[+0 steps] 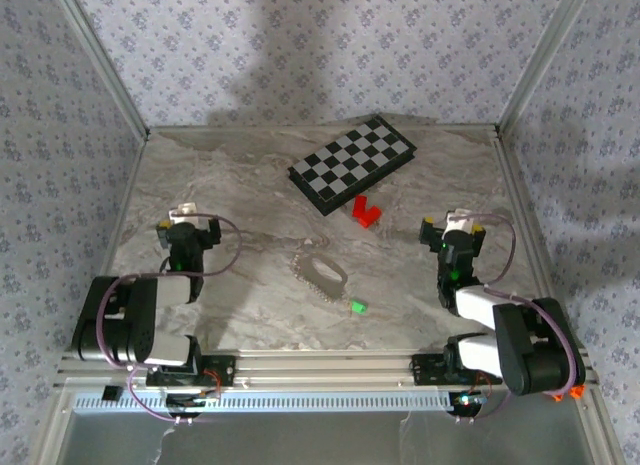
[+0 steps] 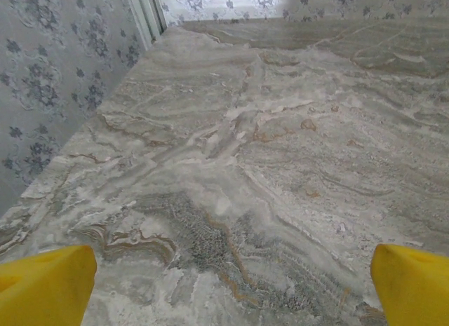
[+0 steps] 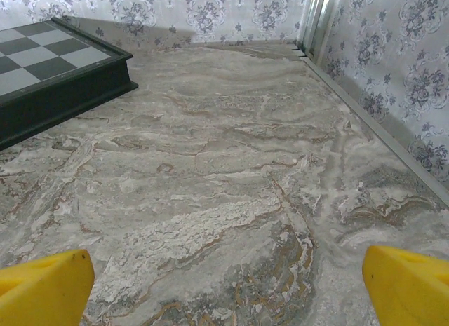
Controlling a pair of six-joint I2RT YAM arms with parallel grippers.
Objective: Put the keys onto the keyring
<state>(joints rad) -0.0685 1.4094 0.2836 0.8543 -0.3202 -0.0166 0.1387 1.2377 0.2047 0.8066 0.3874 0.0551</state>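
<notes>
The left tool [image 1: 190,223] and right tool [image 1: 453,225] hang with fingers apart, empty; the keys [image 1: 357,306] lie beside the keyring [image 1: 322,274] toward the tabletop's [image 1: 250,185] near edge.

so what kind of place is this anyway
Probably a robot lab test booth: a marble-patterned table boxed in by wallpapered walls, a left arm and right arm bolted at its near edge, a checkered board as prop.

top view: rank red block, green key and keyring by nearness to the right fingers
1. red block, just left of the right fingers
2. green key and keyring, toward the table's middle, too close to call
</notes>
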